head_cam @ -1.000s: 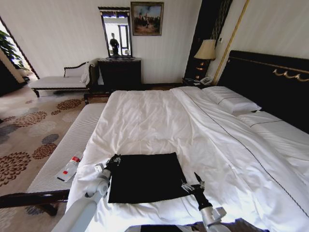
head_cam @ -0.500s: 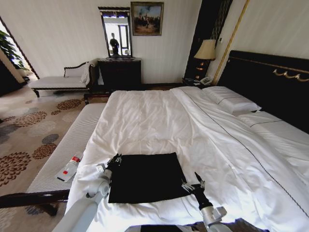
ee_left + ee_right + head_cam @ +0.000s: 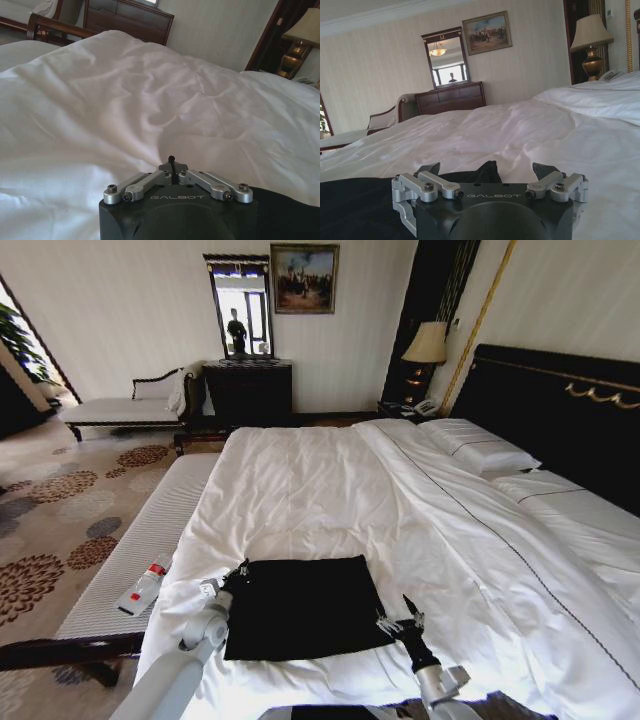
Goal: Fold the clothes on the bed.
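The shirt lies on the near end of the bed, pillows far right, bench left.

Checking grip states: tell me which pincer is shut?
The left pincer, closed by the black shirt's left edge; the right pincer is spread open.

Both arms reach forward low over the near end of the bed. The left hand sits at the far left corner of the black T-shirt, wrist angled up from the grey forearm; its linkages are drawn together, fingers pinched closed. The right hand sits at the shirt's near right corner on a slim dark wrist, its two fingers spread wide apart.
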Available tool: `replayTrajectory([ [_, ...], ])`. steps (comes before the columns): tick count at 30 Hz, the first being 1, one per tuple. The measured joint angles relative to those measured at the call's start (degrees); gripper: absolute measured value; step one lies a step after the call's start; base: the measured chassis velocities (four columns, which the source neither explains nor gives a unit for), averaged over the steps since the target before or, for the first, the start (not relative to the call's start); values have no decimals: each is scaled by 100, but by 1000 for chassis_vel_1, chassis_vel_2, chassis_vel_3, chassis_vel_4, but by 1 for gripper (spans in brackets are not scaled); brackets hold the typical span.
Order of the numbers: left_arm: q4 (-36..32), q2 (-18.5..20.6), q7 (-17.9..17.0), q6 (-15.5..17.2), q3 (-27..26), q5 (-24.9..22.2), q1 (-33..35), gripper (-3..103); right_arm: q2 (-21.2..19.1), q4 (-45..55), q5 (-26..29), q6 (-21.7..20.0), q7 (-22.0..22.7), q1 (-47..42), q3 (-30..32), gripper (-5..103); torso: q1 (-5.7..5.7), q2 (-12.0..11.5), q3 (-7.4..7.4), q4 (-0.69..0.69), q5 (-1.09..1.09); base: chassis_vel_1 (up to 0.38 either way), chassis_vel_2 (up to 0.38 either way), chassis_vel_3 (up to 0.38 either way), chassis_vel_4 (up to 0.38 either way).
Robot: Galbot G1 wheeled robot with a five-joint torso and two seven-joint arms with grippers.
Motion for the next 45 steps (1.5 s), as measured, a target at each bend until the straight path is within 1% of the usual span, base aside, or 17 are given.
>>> replayTrajectory([
  [3, 0, 6, 0, -13, -34, 0, 21, 1, -29, 9, 159, -132, 62, 75, -22, 100, 0, 0, 0, 0, 0, 0, 0, 0, 0],
  [6, -67, 43, -15, -57, -116, 0, 74, 1, -245, 156, 817, -644, 508, 474, -194, 100, 0, 0, 0, 0, 0, 0, 0, 0, 0],
  [7, -67, 43, -15, -57, -116, 0, 74, 1, -245, 156, 817, -644, 508, 474, -194, 100, 0, 0, 0, 0, 0, 0, 0, 0, 0],
  [10, -211, 102, -58, -69, -150, -13, 125, 1, -693, 140, 1361, -1045, 865, 1096, -476, 100, 0, 0, 1, 1, 0, 0, 0, 0, 0],
  [11, -211, 102, -58, -69, -150, -13, 125, 1, -693, 140, 1361, -1045, 865, 1096, -476, 100, 0, 0, 1, 1, 0, 0, 0, 0, 0],
  [13, -297, 141, -80, -74, -179, -22, 175, 1, -1130, -22, 1855, -1334, 1018, 1656, -794, 100, 0, 0, 0, 3, 0, 0, 0, 0, 0],
  [16, -401, 179, -112, -81, -208, -41, 266, 1, -1511, -618, 2351, -1754, 1050, 2509, -1306, 100, 1, -1, 1, 0, 3, 0, 0, 0, 0],
  [19, -428, 216, -144, -84, -149, -63, 240, 1, -1627, -1163, 2544, -1954, 953, 3059, -1524, 100, 0, -1, 1, 8, 0, 0, 0, 0, 0],
  [20, -422, 238, -146, -84, -86, -80, 173, 1, -1654, -1358, 2686, -2057, 889, 3225, -1575, 100, 1, -2, 1, 5, 1, 0, 0, 0, 0],
  [21, -422, 238, -146, -84, -86, -80, 173, 1, -1654, -1358, 2686, -2057, 889, 3225, -1575, 100, 1, -2, 1, 5, 1, 0, 0, 0, 0],
  [22, -419, 261, -150, -84, -50, -105, 130, 1, -1674, -1540, 2801, -2119, 829, 3380, -1629, 100, 1, -1, 1, -5, 1, 0, 0, 0, 0],
  [23, -420, 269, -150, -82, -44, -115, 123, 1, -1678, -1602, 2828, -2133, 811, 3428, -1649, 100, 1, -1, 1, -6, 0, 0, 0, 0, 0],
  [29, -486, 366, -194, -68, -84, -243, 112, 1, -1480, -2695, 2808, -2049, 617, 4112, -2003, 100, 1, -2, 1, 4, 1, 0, 0, 0, 0],
  [31, -590, 431, -206, -63, -117, -304, 136, 1, -1432, -2734, 2837, -2049, 565, 4125, -2042, 100, 1, -2, 1, -3, -2, 0, 0, 0, 0],
  [36, -709, 555, -206, -61, -254, -398, 257, 1, -1328, -2771, 2826, -2042, 469, 4113, -2099, 100, 1, -1, 0, 2, 1, 0, 0, 0, 0],
  [44, -774, 629, -207, -60, -280, -412, 329, 1, -1288, -2824, 2802, -2034, 413, 4165, -2318, 102, 0, 0, 0, 1, -1, 0, 0, 0, 0],
  [45, -781, 637, -207, -60, -273, -412, 330, 1, -1274, -2848, 2805, -2032, 426, 4181, -2337, 100, 0, 0, 0, 1, 0, 0, 0, 0, 0],
])
